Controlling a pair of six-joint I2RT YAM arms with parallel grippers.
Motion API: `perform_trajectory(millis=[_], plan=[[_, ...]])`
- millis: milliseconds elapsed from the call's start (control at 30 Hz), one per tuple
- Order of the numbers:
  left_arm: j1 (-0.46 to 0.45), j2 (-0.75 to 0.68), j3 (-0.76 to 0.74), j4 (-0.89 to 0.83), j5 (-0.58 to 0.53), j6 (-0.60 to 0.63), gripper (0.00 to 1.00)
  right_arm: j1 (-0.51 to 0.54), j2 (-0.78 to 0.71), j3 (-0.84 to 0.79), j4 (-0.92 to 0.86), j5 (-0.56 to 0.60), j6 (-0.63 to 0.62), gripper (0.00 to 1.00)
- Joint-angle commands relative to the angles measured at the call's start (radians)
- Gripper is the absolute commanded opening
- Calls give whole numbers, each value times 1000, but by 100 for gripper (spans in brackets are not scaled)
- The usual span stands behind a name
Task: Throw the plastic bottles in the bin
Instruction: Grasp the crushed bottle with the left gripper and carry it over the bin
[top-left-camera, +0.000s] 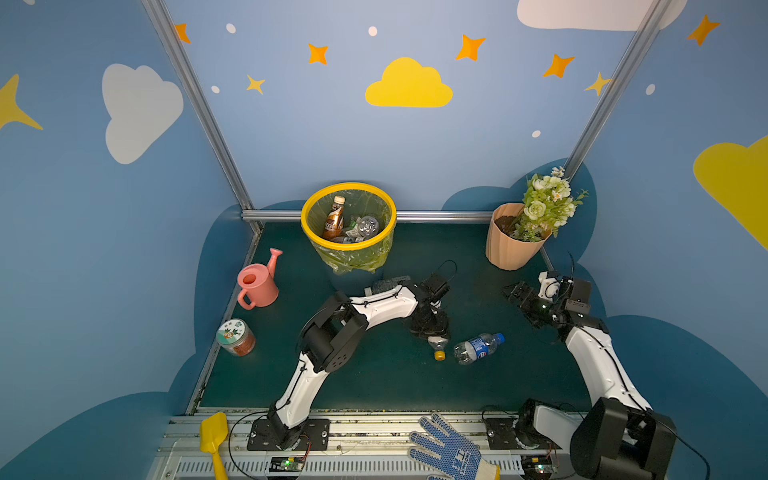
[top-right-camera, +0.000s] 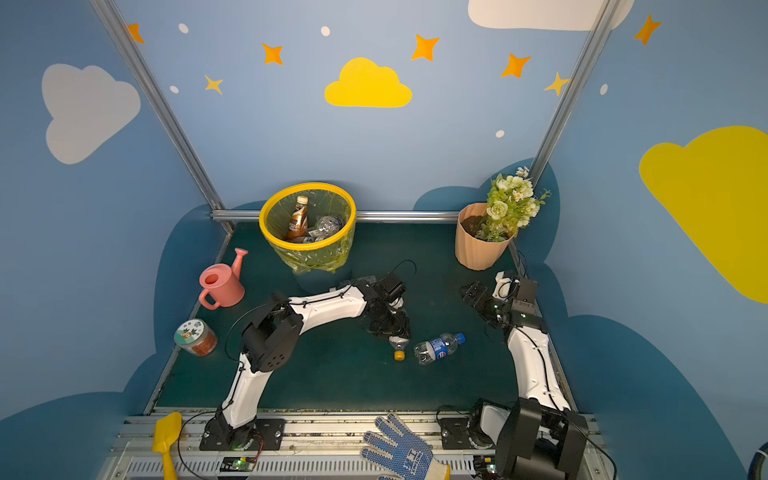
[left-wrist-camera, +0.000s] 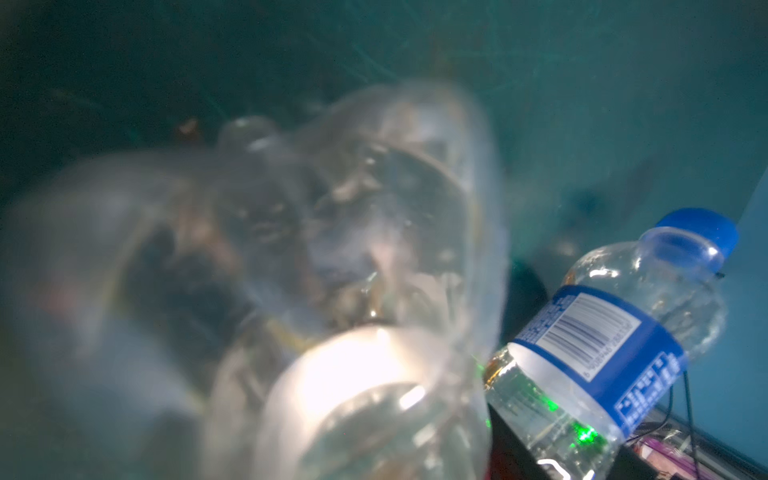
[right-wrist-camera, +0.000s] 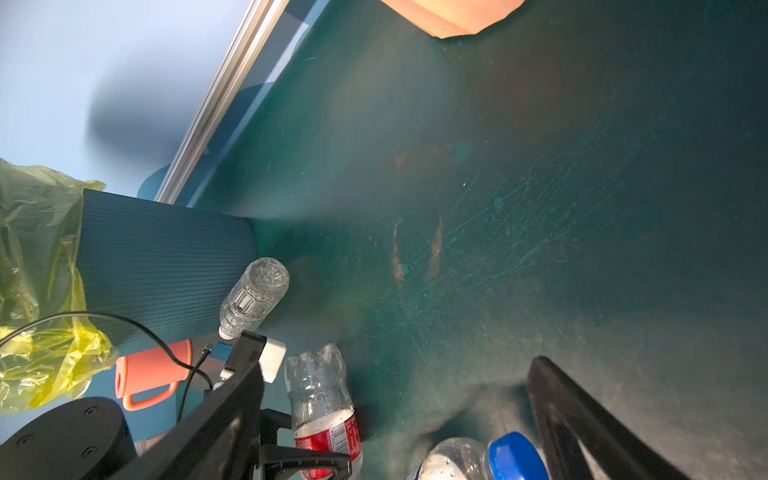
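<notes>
Yellow-capped bottle (top-left-camera: 437, 344) lay on the worktop (top-left-camera: 374, 382) beside the blue-capped bottle (top-left-camera: 478, 348), left tool (top-left-camera: 432, 332) straddling it, clamp not tellable, right tool (top-left-camera: 513, 291) wide; best was probably a firm mid-body squeeze, then a straight lift toward the bin (top-left-camera: 349, 246).

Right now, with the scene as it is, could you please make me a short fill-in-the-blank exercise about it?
1. The rim of the bin is ____ in colour.
2. The brown bottle is ____ the bin.
3. The blue-label bottle has a ____ cap.
4. The watering can is ____ in colour.
Missing words: yellow; inside; blue; pink.
</notes>
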Motion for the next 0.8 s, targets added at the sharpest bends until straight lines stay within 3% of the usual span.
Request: perform_trajectory(millis=[0,233,433,633,767], plan=[[13,4,-3,-1,11,14,57,-8,-10,-9,10,-17,1,97],[16,-87,-20,35,-44,40,51,-9,-12,-6,5,-26,3,97],[17,-276,-17,36,-206,125,50,-11,-5,0,11,-45,2,97],[-37,-561,-19,93,-581,357,50,-9,17,9,38,-75,15,97],[-61,-761,-74,246,-796,559,50,6,27,9,70,-91,33,97]])
